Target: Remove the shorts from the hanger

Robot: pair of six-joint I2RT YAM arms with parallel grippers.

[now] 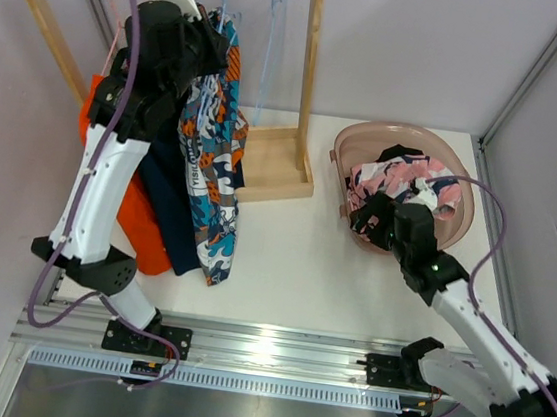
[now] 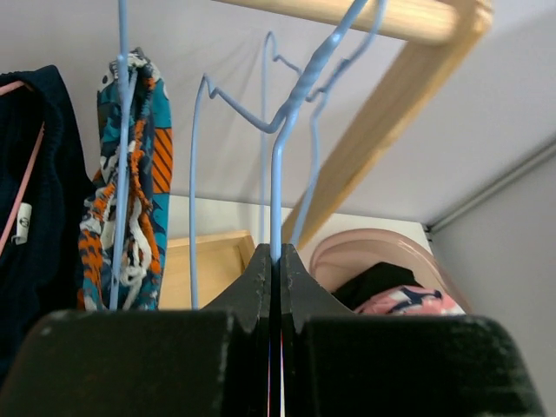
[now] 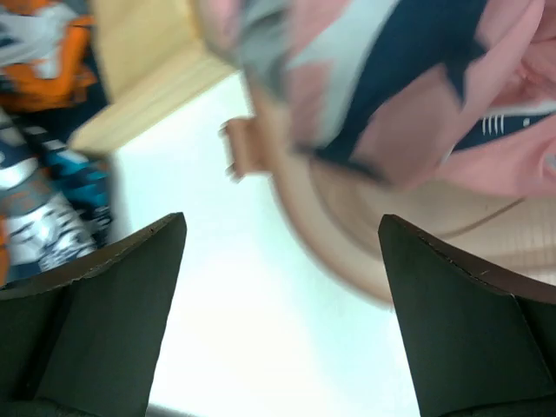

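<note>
Working through the rack, I judge two pairs done and three to go. The printed shorts, navy shorts and orange shorts hang on the rack at the bench's far left corner. The pink shorts and black shorts lie in the basket by the right edge. My left jaws are shut on nothing, short of a thin blue hanger that looks bare, with the printed shorts just beside it, untouched. My right jaws gape wide and hold nothing, over the basket's near rim and well apart from the rack. The next move calls for opening my left jaws and drawing the printed pair off its own hanger.
</note>
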